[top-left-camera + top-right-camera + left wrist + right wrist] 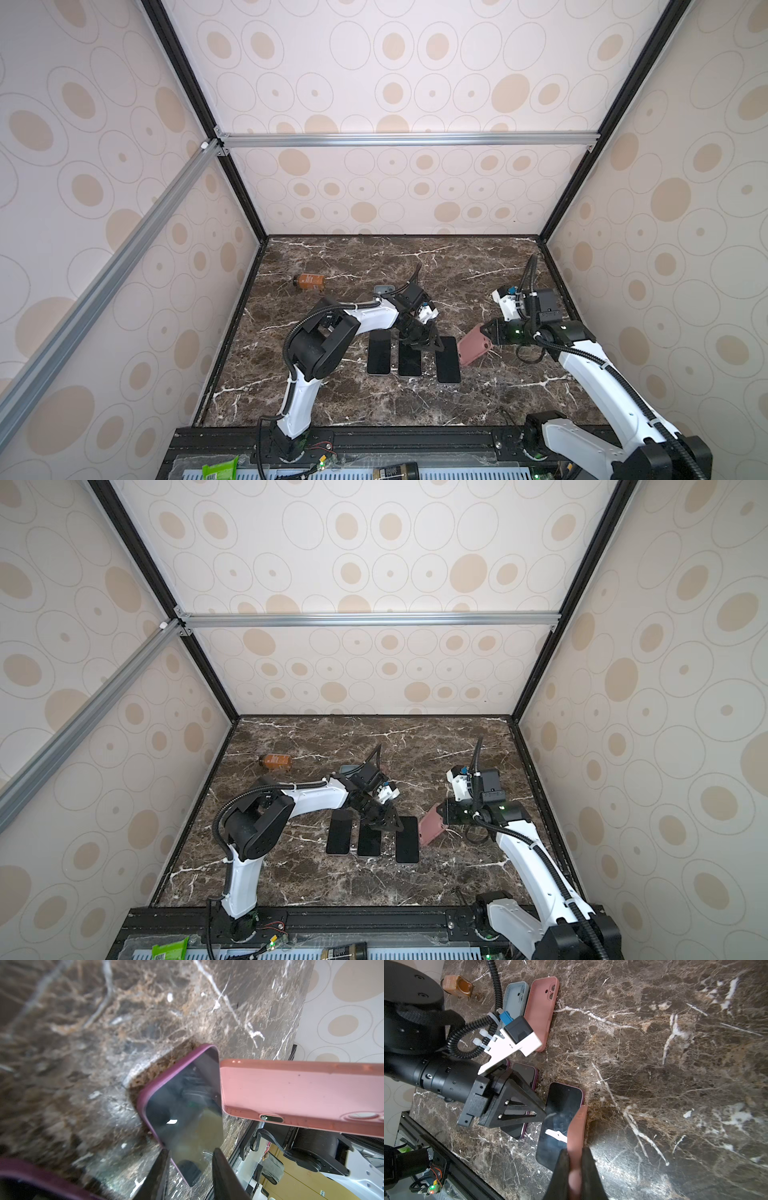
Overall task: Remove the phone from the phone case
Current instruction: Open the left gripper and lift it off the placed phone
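Clamping the pink case [475,347], right claw [491,335] holds it tilted; left claw [434,347], jaws apart, hovers over the phone [448,368] beside it

Dark marble table [374,257]: three phones [410,365], blue-grey case [517,995], pink case [543,1007], brown bottle [308,281].

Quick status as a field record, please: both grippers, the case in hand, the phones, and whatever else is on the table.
phones: three in a row, screen up: left phone, middle phone, right phone
left gripper: jaws apart, empty, over right phone's edge
right gripper: shut on pink case, tilted beside right phone
spare cases: grey case, second pink case, flat on table
bottle: lying on its side, far left
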`<state>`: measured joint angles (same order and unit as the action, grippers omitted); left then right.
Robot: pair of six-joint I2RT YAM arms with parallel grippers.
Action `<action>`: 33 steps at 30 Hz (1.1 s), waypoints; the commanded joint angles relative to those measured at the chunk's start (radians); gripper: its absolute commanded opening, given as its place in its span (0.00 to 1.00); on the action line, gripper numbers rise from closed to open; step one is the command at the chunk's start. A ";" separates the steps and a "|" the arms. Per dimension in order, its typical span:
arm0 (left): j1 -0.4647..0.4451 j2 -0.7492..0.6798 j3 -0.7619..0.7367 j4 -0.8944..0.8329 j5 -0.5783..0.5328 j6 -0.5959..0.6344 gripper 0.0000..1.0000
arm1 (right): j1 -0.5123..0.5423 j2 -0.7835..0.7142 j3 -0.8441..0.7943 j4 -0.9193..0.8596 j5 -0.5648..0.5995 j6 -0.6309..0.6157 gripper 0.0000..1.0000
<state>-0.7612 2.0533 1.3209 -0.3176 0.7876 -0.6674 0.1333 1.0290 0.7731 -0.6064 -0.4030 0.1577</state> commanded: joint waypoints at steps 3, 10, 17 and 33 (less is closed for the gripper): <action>-0.002 -0.015 0.014 -0.003 -0.009 -0.007 0.35 | -0.001 -0.001 -0.011 0.002 0.010 0.008 0.00; 0.002 -0.022 0.048 -0.050 -0.049 0.024 0.35 | -0.001 0.005 -0.017 0.006 0.003 0.019 0.00; 0.002 -0.043 0.130 -0.085 -0.084 0.079 0.36 | -0.001 -0.029 -0.013 -0.021 0.054 0.030 0.00; 0.002 -0.294 0.383 -0.132 -0.365 0.463 0.45 | -0.001 -0.065 0.323 -0.147 -0.097 -0.130 0.00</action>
<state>-0.7593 1.8091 1.6905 -0.4484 0.4778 -0.3370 0.1333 0.9424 1.0386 -0.7067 -0.4026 0.0841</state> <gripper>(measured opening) 0.457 0.105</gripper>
